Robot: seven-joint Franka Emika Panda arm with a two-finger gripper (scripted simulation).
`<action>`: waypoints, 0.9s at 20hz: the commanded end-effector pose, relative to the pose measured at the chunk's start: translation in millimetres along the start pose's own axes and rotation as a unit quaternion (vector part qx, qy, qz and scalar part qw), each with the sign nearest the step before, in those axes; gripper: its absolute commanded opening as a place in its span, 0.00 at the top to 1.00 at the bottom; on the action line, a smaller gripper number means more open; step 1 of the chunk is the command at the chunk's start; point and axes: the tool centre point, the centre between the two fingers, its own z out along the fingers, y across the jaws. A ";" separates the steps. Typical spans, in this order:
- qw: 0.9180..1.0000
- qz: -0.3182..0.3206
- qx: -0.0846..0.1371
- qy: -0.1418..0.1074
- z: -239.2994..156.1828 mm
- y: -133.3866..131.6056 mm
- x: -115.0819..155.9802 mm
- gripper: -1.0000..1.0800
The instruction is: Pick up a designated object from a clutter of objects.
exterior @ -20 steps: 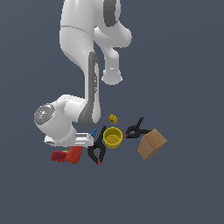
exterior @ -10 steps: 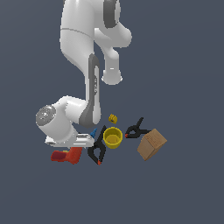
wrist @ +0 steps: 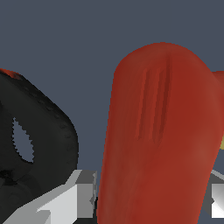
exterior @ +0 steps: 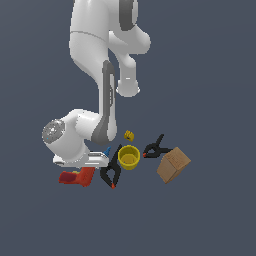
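The red L-shaped drill [exterior: 75, 177] lies at the exterior view's left end of the clutter, partly under my wrist. In the wrist view its chunky red body [wrist: 157, 140] fills the space between my two fingers [wrist: 78, 201]. My gripper [exterior: 89, 166] is down on the drill, and both fingers press against its sides. A black spring clamp [exterior: 112, 172] with an orange tip lies right beside the drill, and it also shows in the wrist view [wrist: 35, 144].
A yellow cup [exterior: 129, 157] stands next to that clamp. A second black clamp [exterior: 155, 148] and a tan cardboard box [exterior: 173, 165] lie toward the exterior view's right. A tiny yellow piece [exterior: 129, 134] and a blue piece [exterior: 107, 150] sit behind.
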 end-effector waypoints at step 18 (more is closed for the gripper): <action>1.000 -0.002 -0.001 0.002 -100.3 -166.7 -9.8 1.00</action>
